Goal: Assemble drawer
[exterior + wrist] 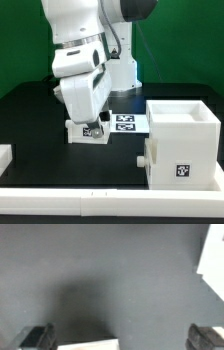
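Observation:
My gripper (pixel 91 126) hangs low over a small white tray (pixel 78 132) on the dark table, left of centre in the exterior view. In the wrist view the gripper (pixel 120 339) is open, with dark fingertips (pixel 36 336) far apart and nothing between the pads. A white corner of the tray (pixel 92 345) shows near one finger. The large white casing (pixel 183 140) stands at the exterior view's right, open side up, with a tag on its front. A smaller white knobbed part (pixel 149 160) sits against its left front; I cannot tell how far it is inside.
The marker board (pixel 127 122) lies flat just right of the gripper, behind the casing's left corner. A white object (pixel 5 155) shows at the exterior view's left edge. A white rim (pixel 100 197) runs along the table's front.

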### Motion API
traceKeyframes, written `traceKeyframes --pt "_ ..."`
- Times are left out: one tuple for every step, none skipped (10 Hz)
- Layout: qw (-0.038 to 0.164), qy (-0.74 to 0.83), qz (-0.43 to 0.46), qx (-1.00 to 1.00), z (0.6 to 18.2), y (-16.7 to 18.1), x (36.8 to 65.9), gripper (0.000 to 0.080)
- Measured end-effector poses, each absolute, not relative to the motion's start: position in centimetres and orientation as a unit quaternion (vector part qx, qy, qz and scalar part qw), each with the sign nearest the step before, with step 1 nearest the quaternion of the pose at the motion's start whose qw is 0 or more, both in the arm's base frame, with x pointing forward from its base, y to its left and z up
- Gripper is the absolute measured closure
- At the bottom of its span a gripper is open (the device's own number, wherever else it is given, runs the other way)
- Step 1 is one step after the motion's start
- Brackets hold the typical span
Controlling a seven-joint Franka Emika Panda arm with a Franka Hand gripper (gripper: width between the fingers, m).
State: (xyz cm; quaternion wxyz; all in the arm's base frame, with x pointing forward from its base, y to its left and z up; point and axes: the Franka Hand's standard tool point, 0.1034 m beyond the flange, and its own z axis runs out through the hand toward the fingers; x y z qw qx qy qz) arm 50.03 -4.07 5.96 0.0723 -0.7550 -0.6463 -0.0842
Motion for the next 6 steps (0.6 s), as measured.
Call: traceKeyframes --pt "0.073 -0.647 -0.084 -0.755 5.8 -4.0 50.1 0.0150" --pt "0.073 -0.646 -0.084 -0.755 5.8 -4.1 50.1 0.0150" --pt "0.074 -0.646 -0.084 -0.755 5.8 -4.1 50.1 0.0150" --pt "0.071 -0.648 -0.082 -0.754 6.0 -4.3 49.6 0.0150" --pt "0.064 -0.648 -0.075 -0.755 6.8 -5.0 48.1 0.0150" --pt "0.058 -0.650 -0.068 -0.755 7.4 -5.6 46.7 0.0150"
